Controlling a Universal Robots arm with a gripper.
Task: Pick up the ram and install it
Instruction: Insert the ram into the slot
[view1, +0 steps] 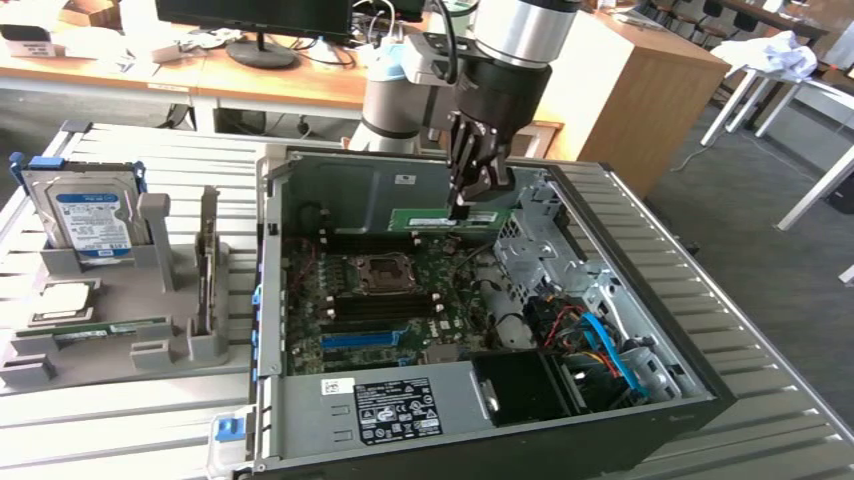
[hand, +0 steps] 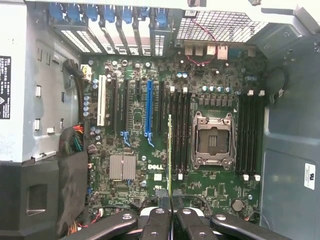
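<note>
The ram (view1: 441, 218) is a thin green stick held level over the motherboard (view1: 400, 300) at the back of the open computer case (view1: 641, 300). My gripper (view1: 461, 207) comes down from above and is shut on the stick near its middle. In the wrist view the ram (hand: 169, 150) is seen edge-on as a narrow green line between my fingertips (hand: 161, 207). There it lies alongside the black memory slots (hand: 181, 132) beside the CPU socket (hand: 214, 140), clear above the board.
A grey holder (view1: 160, 300) on the exterior view's left carries a silver hard drive (view1: 87, 215). A long blue slot (hand: 148, 107), further memory slots (hand: 248, 135), a drive cage (view1: 534, 230) and cables (view1: 601, 340) crowd the case.
</note>
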